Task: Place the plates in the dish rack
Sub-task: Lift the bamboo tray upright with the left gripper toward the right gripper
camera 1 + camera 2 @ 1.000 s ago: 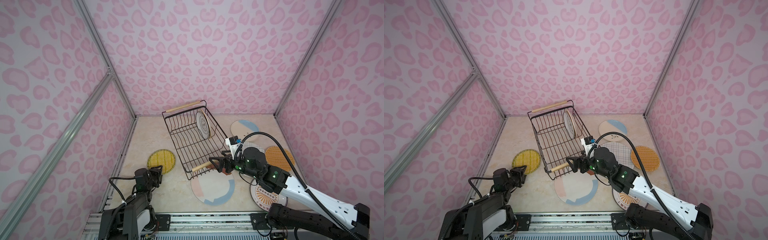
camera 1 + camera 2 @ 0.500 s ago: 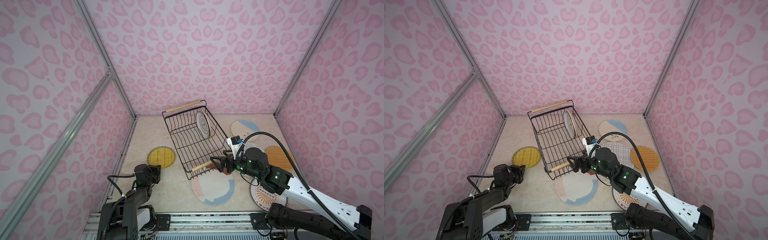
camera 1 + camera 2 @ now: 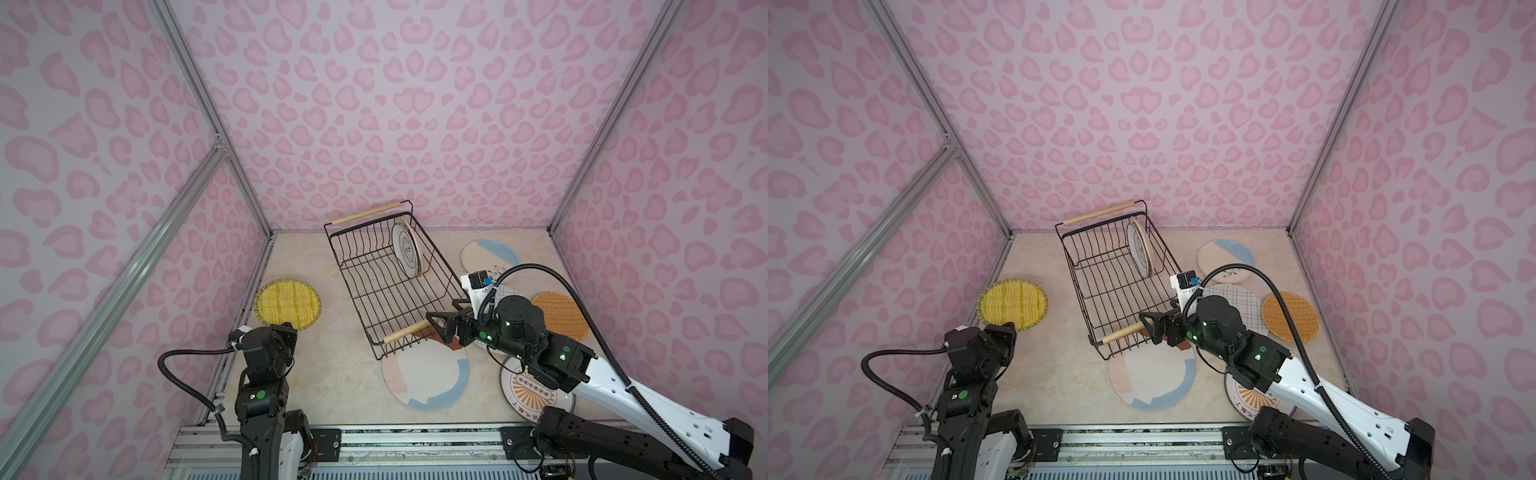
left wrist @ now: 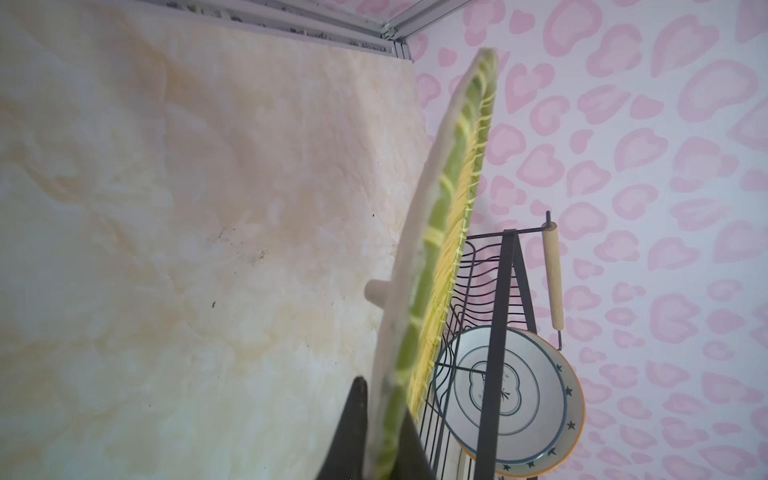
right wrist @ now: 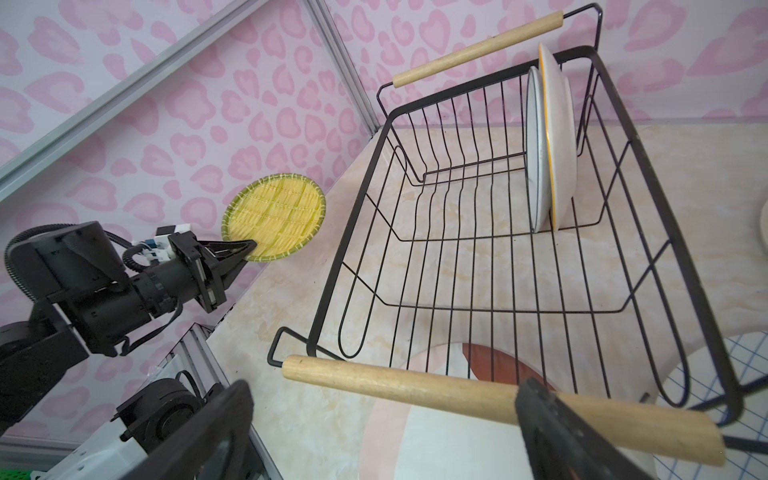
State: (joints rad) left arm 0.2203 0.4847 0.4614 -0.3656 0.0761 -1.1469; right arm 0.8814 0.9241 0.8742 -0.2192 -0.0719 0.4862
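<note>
left hand (image 5: 249,245) is clamping the yellow woven-look plate (image 3: 286,302) (green rim, lower left); right hand (image 3: 441,328) is gaping open at the dish rack (image 5: 355,212) handle (image 3: 407,331).

The dish rack (image 3: 438,253) is black wire with pale wooden handles. Inside it the starred plate (image 4: 532,399) is white with dark rings, and a second plate (image 5: 561,145) is white edged in orange. Left of the rack is a yellow woven-look plate (image 3: 287,305) with a green rim, and on its near side a colour-blocked plate (image 3: 426,374) in cream, pink, blue and rust. Right of the rack lie a blue-gridded white plate (image 3: 1241,301), an orange woven-look plate (image 3: 559,316), an orange sunburst plate (image 3: 530,392) and a cream-and-blue plate (image 3: 486,253).
</note>
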